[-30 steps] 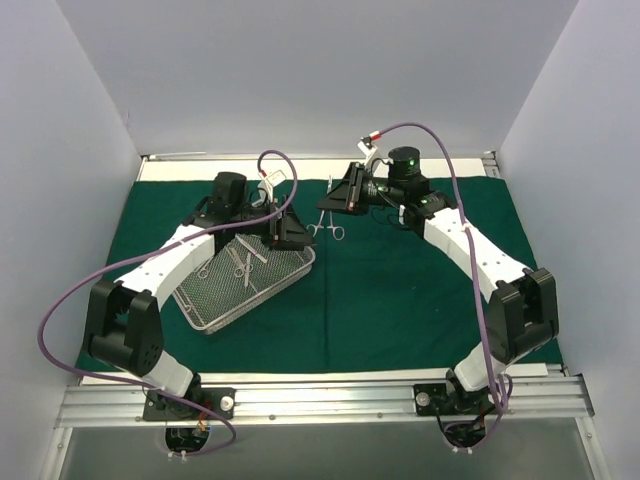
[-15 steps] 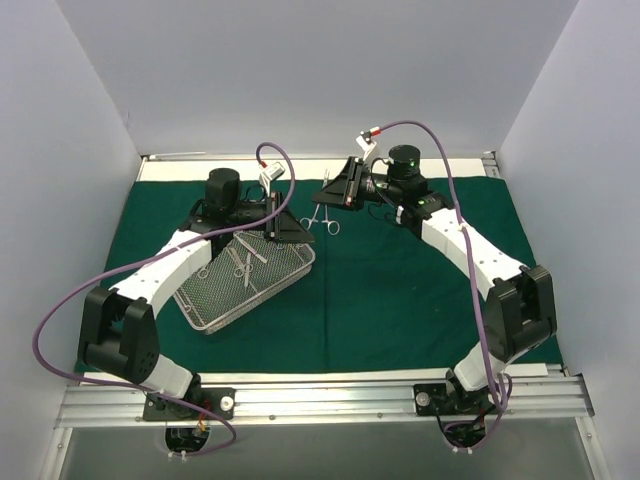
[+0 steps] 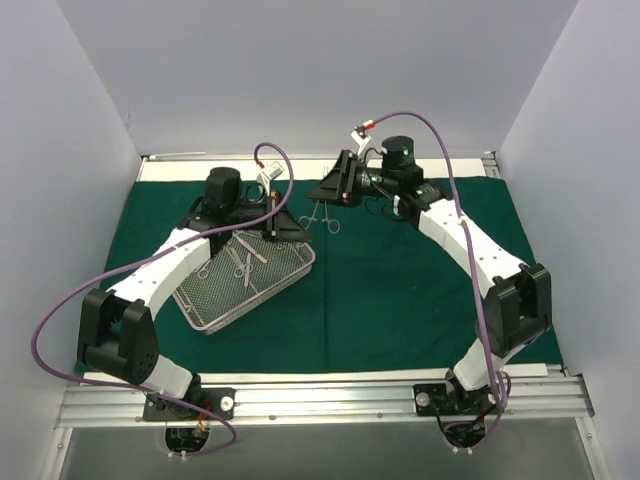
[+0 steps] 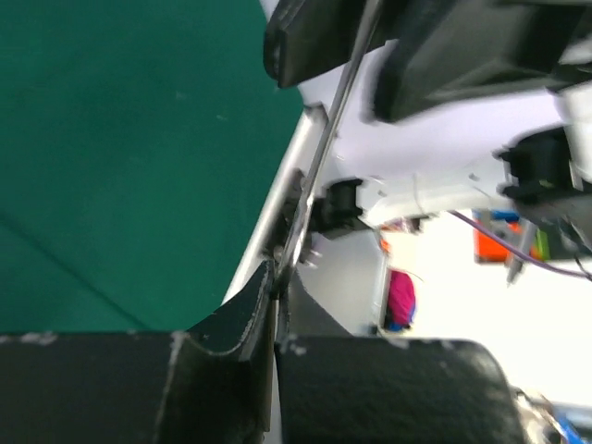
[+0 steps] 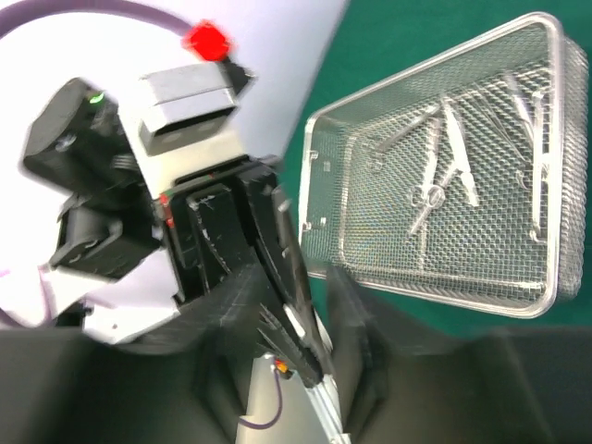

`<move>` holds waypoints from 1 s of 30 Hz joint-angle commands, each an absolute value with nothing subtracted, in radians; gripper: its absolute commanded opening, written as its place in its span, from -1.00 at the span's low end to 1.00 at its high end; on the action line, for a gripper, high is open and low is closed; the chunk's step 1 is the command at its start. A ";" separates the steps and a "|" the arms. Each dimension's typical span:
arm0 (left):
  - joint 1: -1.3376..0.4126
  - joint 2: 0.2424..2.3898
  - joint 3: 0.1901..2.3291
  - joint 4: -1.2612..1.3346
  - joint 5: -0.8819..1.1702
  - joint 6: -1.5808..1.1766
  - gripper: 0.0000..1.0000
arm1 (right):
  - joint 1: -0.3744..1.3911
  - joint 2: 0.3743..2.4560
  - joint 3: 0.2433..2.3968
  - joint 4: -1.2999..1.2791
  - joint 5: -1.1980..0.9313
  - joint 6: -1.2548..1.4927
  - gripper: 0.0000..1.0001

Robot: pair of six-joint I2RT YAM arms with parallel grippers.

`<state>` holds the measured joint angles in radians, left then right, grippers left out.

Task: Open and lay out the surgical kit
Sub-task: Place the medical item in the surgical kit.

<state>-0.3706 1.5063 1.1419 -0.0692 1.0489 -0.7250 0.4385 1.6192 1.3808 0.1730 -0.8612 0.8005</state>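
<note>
The dark green cloth lies spread flat on the table. On its left part sits the silver wire-mesh tray with a few steel instruments inside. Steel forceps hang in the air between the two grippers. My left gripper is shut on one end of them. In the left wrist view the thin shaft runs up from my shut left gripper toward the right gripper's black fingers. My right gripper is at the other end with its jaws apart. In the right wrist view my right gripper stands apart around the left gripper's tip.
The tray lies just right of the left gripper in the right wrist view, with scissors and slim tools in it. White walls close in the back and sides. A metal rail runs along the near edge.
My left gripper moved in and shut on the forceps. My right gripper carried them slightly left and back, and its jaws have come apart.
</note>
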 commanded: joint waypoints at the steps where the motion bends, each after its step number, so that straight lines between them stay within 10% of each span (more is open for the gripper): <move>1: -0.373 1.459 1.235 -0.260 0.841 -0.576 -0.95 | 0.463 1.646 1.515 -0.079 -0.752 0.732 -0.26; 21: -0.394 1.436 1.307 -0.400 0.664 -0.512 -0.95 | 0.612 1.911 2.002 -0.598 -0.411 0.641 -0.20; 30: -0.400 1.445 1.328 -0.429 0.655 -0.496 -0.95 | 0.643 1.986 2.112 -0.687 -0.377 0.626 -0.86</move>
